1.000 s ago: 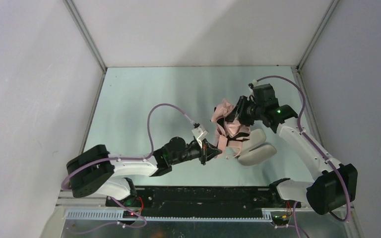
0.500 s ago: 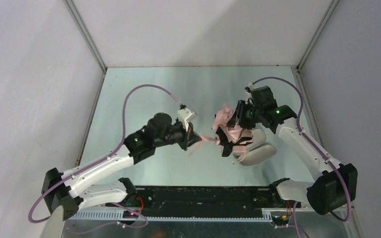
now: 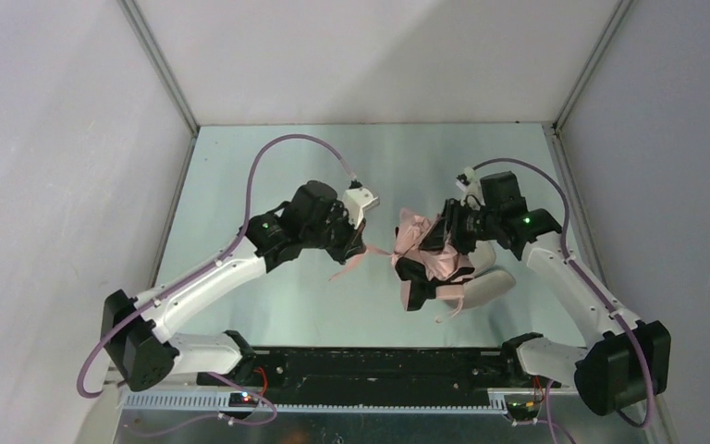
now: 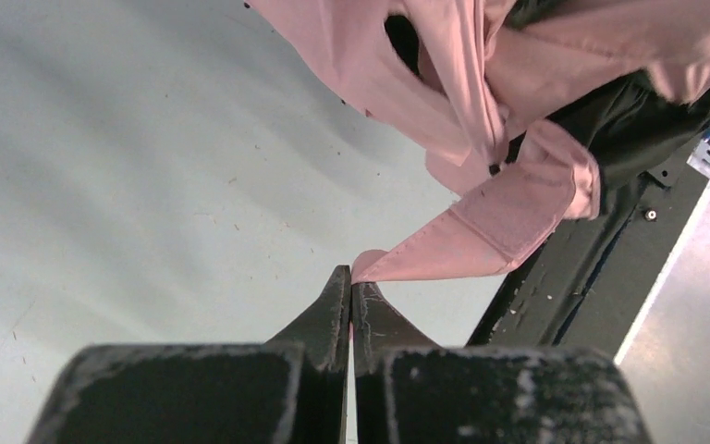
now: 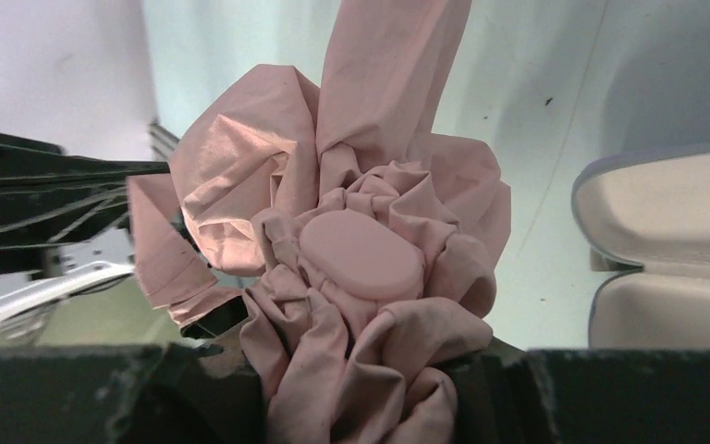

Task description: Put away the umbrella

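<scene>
The left pincer [image 4: 351,282] is closed tight partway along the strap [image 4: 490,222], a loose tail hanging past the fingers, the two fingertips meeting with only the pink fabric between them; the strap runs from there in a fairly straight line up to the umbrella [image 5: 240,176]. The right pincer [image 3: 446,239] grips the umbrella itself, a finger on either side of the bunched pink cloth, and holds it off the table [image 3: 268,185]; from the right wrist view a smooth oval pink cap [image 5: 361,254] sits in the middle of the crumpled folds. The bundle hangs between the two arms, right of the table's centre, above and just beside the grey case [image 3: 485,285], which lies open on the table.

The step in hand looks like binding the canopy: one arm steadies the bundle while the other draws the closing strap out, ready to wrap it; packing into the case seems not yet begun.

The next move probably calls for carrying the strap round the folds under light tension and pressing its end down onto the mating patch, which I cannot pick out here; the cloth is loosely gathered rather than rolled, so the strap may not reach; a hard pull could slip it free.
</scene>
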Controlling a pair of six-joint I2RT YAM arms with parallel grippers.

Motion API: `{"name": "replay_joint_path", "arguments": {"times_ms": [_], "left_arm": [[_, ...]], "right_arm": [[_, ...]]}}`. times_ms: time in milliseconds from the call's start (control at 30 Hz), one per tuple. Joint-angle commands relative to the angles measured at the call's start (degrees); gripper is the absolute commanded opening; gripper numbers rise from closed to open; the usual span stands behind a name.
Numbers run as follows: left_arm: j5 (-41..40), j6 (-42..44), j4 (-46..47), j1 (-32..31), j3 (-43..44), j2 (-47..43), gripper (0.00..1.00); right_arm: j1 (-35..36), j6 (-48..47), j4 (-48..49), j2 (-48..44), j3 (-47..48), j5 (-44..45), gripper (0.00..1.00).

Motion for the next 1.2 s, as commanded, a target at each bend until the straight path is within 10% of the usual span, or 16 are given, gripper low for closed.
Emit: {"name": "replay_joint_path", "arguments": {"times_ms": [0, 600, 833, 1167], "left_arm": [[3.51, 4.37, 4.82, 0.52, -2.63, 1.39, 0.00], [12.17, 5.82, 36.82, 0.52, -8.99, 10.52, 0.03], [5.91, -0.99, 46.94, 0.30, -16.10, 5.75, 0.15], [-1.32, -6.01, 53.39, 0.21, -24.62, -0.71, 0.40]], "right_arm": [[-5.46, 4.97, 5.41, -4.05, -0.79, -12.50, 0.00], [-9.87, 41.47, 30.47, -9.58, -9.13, -31.13, 0.00], [-10.27, 58.36, 43.84, -13.06, -11.69, -19.67, 0.00], [-9.90, 69.31, 36.54, -20.76, -13.28, -3.85, 0.00]]}}
